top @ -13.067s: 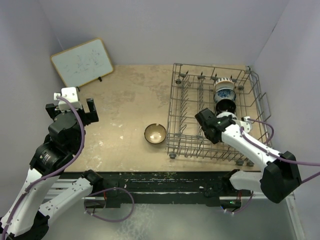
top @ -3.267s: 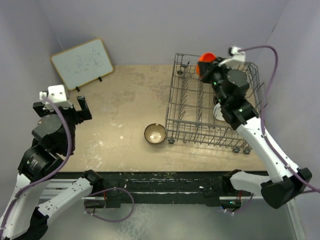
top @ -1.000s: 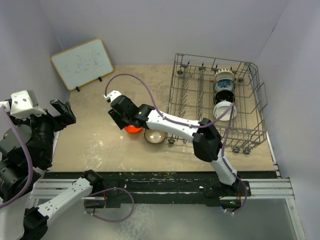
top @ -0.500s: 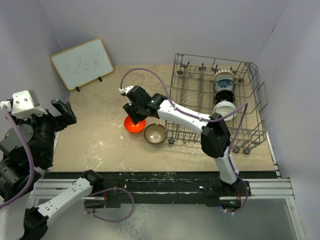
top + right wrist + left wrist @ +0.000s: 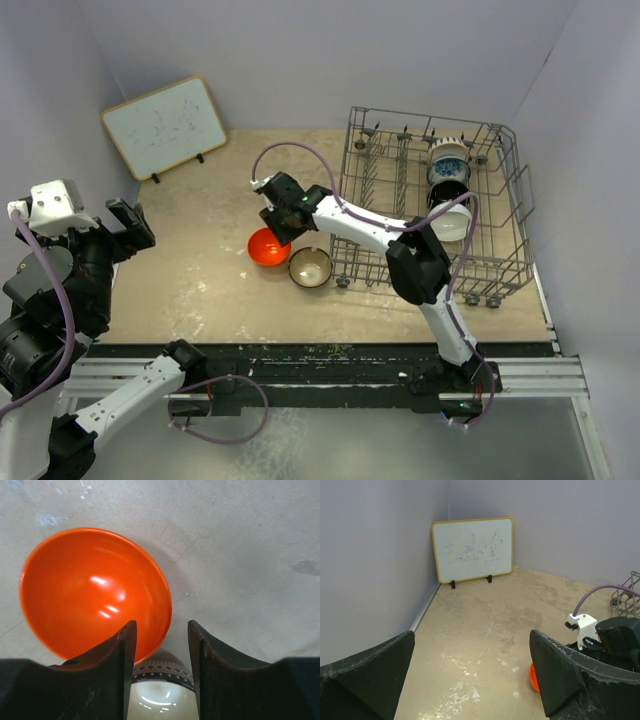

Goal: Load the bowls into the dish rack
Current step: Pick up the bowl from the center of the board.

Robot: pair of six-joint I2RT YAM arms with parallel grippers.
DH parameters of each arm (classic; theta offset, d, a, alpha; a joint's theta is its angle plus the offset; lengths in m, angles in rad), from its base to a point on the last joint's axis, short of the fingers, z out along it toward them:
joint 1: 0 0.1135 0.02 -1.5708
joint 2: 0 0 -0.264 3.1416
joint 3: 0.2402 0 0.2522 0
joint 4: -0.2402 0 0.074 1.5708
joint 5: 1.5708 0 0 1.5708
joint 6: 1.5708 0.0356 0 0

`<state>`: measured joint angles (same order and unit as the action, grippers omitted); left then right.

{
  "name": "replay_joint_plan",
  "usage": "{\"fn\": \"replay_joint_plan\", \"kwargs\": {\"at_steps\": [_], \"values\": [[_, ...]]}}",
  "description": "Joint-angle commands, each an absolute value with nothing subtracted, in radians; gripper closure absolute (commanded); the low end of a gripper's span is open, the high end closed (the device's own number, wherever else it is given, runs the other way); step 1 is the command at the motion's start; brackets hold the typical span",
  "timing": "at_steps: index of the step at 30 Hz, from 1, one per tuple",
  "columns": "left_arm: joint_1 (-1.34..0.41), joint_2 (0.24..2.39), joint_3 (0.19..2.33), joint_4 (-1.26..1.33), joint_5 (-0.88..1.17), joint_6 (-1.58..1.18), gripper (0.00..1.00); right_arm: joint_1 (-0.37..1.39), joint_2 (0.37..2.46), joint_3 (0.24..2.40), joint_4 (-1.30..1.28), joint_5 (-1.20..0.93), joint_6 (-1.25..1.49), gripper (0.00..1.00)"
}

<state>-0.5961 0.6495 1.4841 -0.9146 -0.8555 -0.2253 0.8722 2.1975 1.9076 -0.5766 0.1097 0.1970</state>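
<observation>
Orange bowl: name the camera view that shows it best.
Right wrist: the orange bowl is large and almost wholly visible. Top external shows it small; left wrist only a sliver behind a finger.

Orange-red against beige, grey wire at the right

Left of centre, the glossy orange-red round bowl (image 5: 266, 247) sits on the mottled beige desk (image 5: 200, 280), which is streaked with whitish scuffs. The brown round bowl with a cream inside (image 5: 310, 267) has a dotted dark rim band. In the grey metal wire dish rack (image 5: 385, 215) are a blue-and-white patterned bowl (image 5: 448, 185) and a plain white bowl (image 5: 450, 222). At upper left, the yellow-framed whiteboard (image 5: 165, 125) bears faint scribbles.
</observation>
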Motion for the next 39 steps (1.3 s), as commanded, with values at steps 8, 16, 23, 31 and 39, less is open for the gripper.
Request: {"fn": "replay_joint_plan", "kwargs": {"at_steps": [8, 16, 23, 31, 39], "values": [[-0.599, 0.643, 1.463, -0.884, -0.883, -0.213, 0.01, 0.858, 2.235, 1.944, -0.520, 0.055, 0.164, 0.58], [-0.600, 0.638, 1.457, -0.887, -0.888, -0.218, 0.01, 0.857, 2.249, 1.939, -0.506, 0.007, 0.163, 0.76], [-0.600, 0.630, 1.456, -0.907, -0.891, -0.234, 0.01, 0.857, 2.250, 1.926, -0.494, 0.000, 0.163, 0.70], [-0.600, 0.627, 1.457, -0.911, -0.895, -0.236, 0.01, 0.857, 2.252, 1.939, -0.495, 0.011, 0.174, 0.92], [-0.600, 0.612, 1.460, -0.918, -0.893, -0.249, 0.01, 0.862, 2.105, 1.866, -0.327, 0.088, 0.145, 1.00]]}}
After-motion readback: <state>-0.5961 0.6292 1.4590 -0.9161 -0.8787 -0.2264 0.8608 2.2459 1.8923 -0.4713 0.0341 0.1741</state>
